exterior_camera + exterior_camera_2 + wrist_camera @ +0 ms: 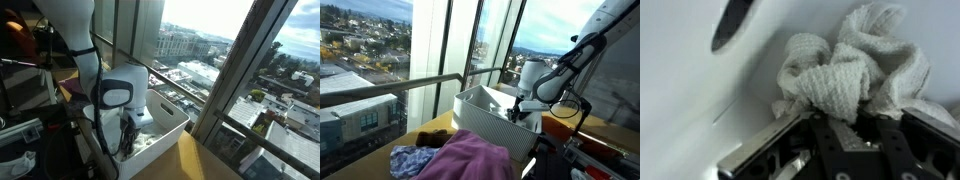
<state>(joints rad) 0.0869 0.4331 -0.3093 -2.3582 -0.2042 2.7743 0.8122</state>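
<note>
Towel (840, 85) crumpled w/o clear axis, claw (852, 126) pinching it

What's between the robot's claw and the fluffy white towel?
Nothing. In the wrist view the gripper meets the crumpled white terry towel directly; a fold sits between its fingers.

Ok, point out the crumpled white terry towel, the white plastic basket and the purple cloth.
crumpled white terry towel (845, 75), wrist view, on its bunched middle fold.
white plastic basket (478, 108), in an exterior view, on its near side wall.
purple cloth (470, 158), in an exterior view, on its upper folds.
</note>
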